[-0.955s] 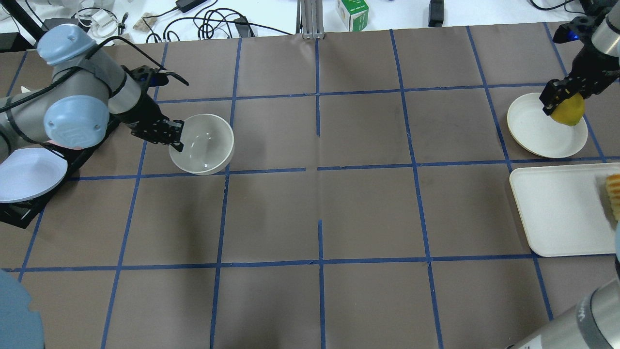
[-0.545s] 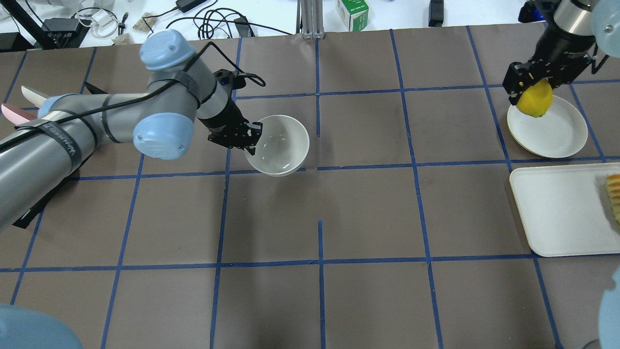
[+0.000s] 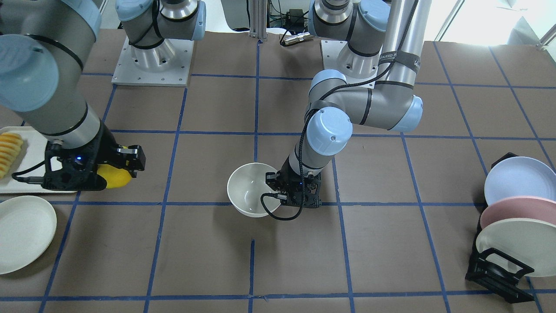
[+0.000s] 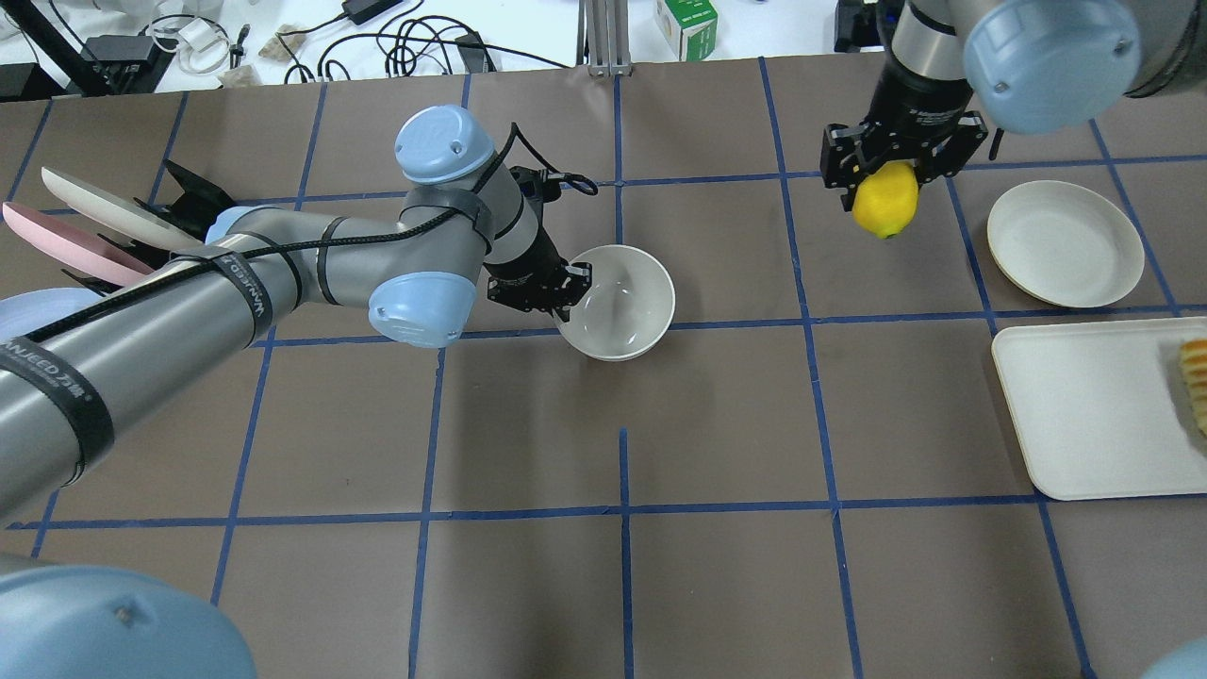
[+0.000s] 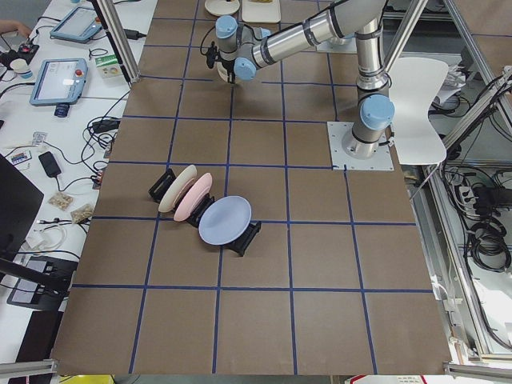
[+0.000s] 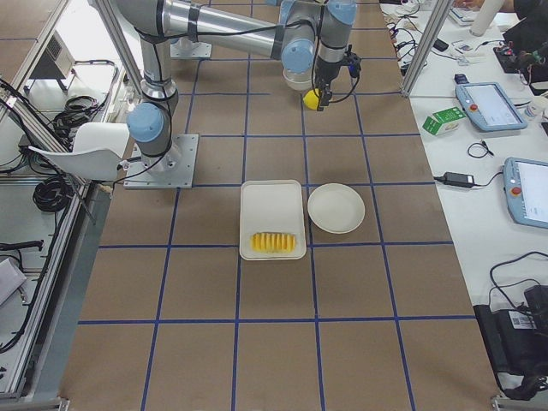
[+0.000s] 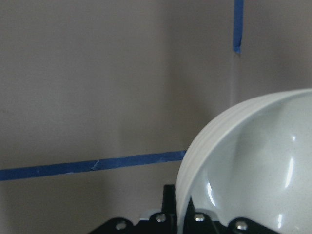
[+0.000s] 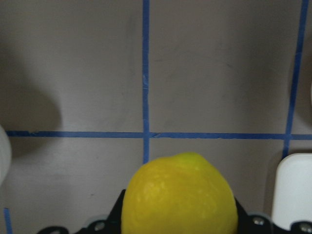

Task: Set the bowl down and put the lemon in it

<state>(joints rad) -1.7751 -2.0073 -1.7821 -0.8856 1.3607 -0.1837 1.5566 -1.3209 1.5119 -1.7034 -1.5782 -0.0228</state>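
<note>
The off-white bowl [image 4: 620, 304] is near the table's centre, also in the front view [image 3: 248, 190] and the left wrist view [image 7: 253, 165]. My left gripper [image 4: 569, 298] is shut on the bowl's left rim. I cannot tell whether the bowl rests on the table or hangs just above it. My right gripper [image 4: 886, 184] is shut on the yellow lemon [image 4: 884, 201] and holds it in the air, to the right of the bowl and left of the flat plate. The lemon fills the bottom of the right wrist view [image 8: 180, 195] and shows in the front view [image 3: 114, 178].
A flat white plate [image 4: 1066, 243] lies at the right. A white tray [image 4: 1084, 415] with ridged sliced food [image 4: 1196, 377] sits in front of it. A rack of plates [image 4: 113, 226] stands at the left. Cables and a green box [image 4: 686, 26] lie beyond the far edge.
My left arm has carried the bowl rightward from the rack side to the table's centre. My right arm has lifted the lemon off the flat plate and moved it left.
</note>
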